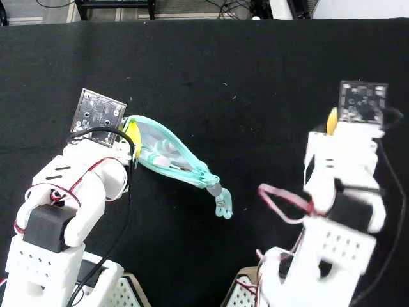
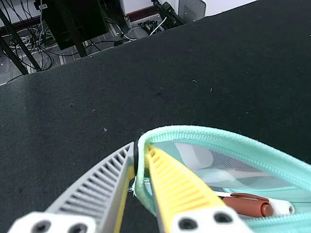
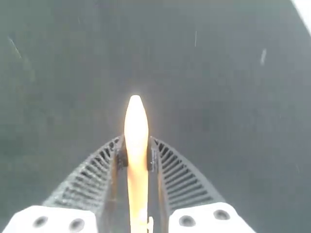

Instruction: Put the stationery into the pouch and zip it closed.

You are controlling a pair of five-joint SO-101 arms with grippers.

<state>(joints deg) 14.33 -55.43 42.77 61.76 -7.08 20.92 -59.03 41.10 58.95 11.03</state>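
Pouch (image 1: 167, 155) lies diagonal, I see zip-pull end pointing twd R arm (image 1: 339, 211); L gripper (image 2: 139, 149) pinches opposite rim; R gripper (image 3: 136, 124) holds a yellow-orange item

Black cloth over the whole bench (image 1: 255, 64), matte and evenly lit. Past its far edge, pale grey floor (image 1: 192, 13) with loose dark cables (image 1: 233, 7) and a black stand (image 1: 115, 6). Farther back, a dark cabinet (image 2: 73, 19), a grey perforated box (image 2: 192, 7), a white wall (image 2: 138, 4).
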